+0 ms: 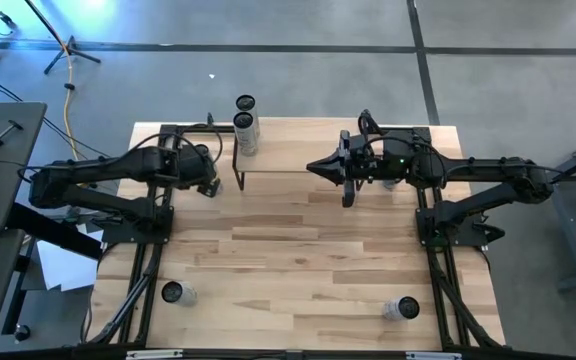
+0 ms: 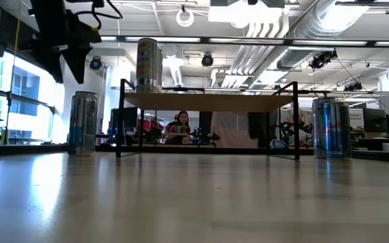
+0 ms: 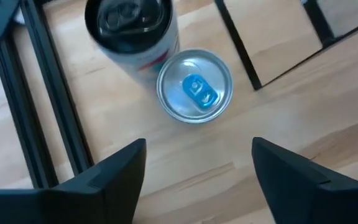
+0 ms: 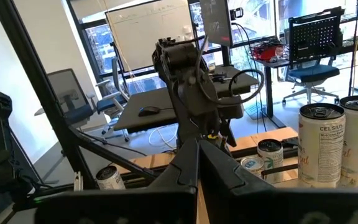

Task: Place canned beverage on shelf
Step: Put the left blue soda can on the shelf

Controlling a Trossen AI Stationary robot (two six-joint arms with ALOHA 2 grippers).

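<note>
We find the left gripper (image 3: pixel 197 149) held over the table's left rear area, pointing down, its fingers spread well apart with nothing between them. Directly beneath it in the left wrist view stands a silver blue-tabbed can (image 3: pixel 194 87), upright on light wood and free of both fingers. A dark-topped can (image 3: pixel 129 22) stands just beside it, apparently touching, though we cannot tell from that view what surface it stands on. From above, the left gripper (image 1: pixel 208 183) lies near the left end of the shelf (image 1: pixel 288 150), which sits at the far middle of the tabletop (image 1: pixel 298 260). In the low view, one tall can on the shelf (image 2: pixel 148 64) stands upright on the board near its left end. A second can (image 2: pixel 83 123) stands on the table to the left of the shelf (image 2: pixel 208 101), and a pair of cans (image 2: pixel 331 128) stands on the table to its right. The right gripper (image 1: pixel 313 168) is above the shelf, pointing toward the left arm. Its fingers (image 4: pixel 185 171) are pressed together and hold nothing. Two further cans stand near the table's front edge, one at the left (image 1: pixel 173 293) and one at the right (image 1: pixel 401 309).
</note>
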